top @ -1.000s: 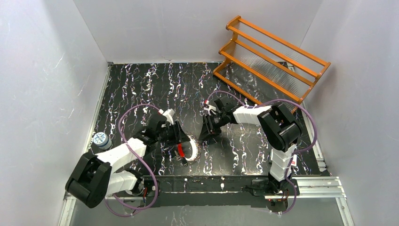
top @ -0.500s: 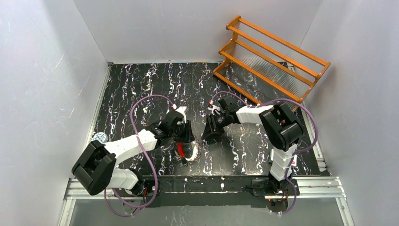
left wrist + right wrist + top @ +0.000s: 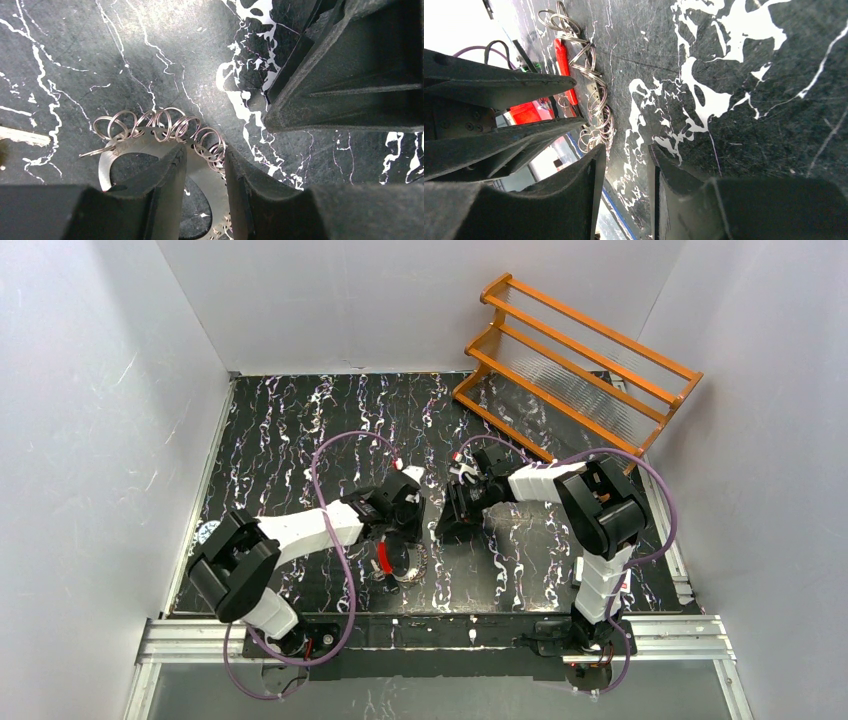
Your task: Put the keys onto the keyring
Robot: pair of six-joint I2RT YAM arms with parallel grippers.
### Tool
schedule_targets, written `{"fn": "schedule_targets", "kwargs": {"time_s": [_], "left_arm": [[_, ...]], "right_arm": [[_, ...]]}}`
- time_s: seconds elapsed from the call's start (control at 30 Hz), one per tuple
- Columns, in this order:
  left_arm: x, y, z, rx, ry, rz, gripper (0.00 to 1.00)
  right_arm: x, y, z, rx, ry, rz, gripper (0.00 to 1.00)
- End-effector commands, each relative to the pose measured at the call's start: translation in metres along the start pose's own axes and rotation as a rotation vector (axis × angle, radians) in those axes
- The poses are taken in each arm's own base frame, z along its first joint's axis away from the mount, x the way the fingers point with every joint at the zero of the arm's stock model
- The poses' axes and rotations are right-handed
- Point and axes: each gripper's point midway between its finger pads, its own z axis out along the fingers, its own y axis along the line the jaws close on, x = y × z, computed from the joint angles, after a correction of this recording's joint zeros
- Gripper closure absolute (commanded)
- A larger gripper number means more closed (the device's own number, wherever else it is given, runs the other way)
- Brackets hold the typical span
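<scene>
The keyring [image 3: 405, 564] lies on the black marbled table between the arms: a flat silvery crescent carrying several small wire loops, with a short red section [image 3: 383, 558]. In the left wrist view its silver band [image 3: 150, 137] runs under and between my left gripper [image 3: 205, 150], whose jaws stand apart over it. My left gripper [image 3: 403, 535] is just behind the ring. The right gripper [image 3: 450, 525] hovers open to the ring's right, only table between its fingers [image 3: 626, 150]; its view shows the wire loops [image 3: 596, 100] and red piece [image 3: 564, 65]. I cannot make out the keys.
An orange slatted rack [image 3: 575, 360] stands at the back right. A small blue-and-white round thing [image 3: 208, 532] sits at the left edge, partly behind the left arm. A pale sliver [image 3: 20, 136] lies beside the ring, cropped. White walls close the table in.
The left arm has swung right, bringing its gripper from the ring's left side to right over it. The right gripper has drifted slightly right. The ring has stayed put.
</scene>
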Motion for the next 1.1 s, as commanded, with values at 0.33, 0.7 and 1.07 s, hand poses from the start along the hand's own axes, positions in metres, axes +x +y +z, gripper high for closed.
{"fn": "schedule_targets", "kwargs": {"time_s": [0.33, 0.7, 1.07], "left_arm": [[-0.014, -0.023, 0.006, 0.049, -0.011, 0.057, 0.81], [-0.05, -0.015, -0.02, 0.151, -0.137, -0.137, 0.7], [-0.032, 0.027, -0.035, 0.294, -0.177, -0.431, 0.63]], "right_arm": [[-0.002, 0.014, -0.007, -0.044, -0.009, -0.042, 0.56], [-0.012, 0.019, -0.004, -0.07, -0.015, -0.069, 0.55], [-0.031, 0.019, 0.022, -0.102, 0.022, -0.101, 0.55]]}}
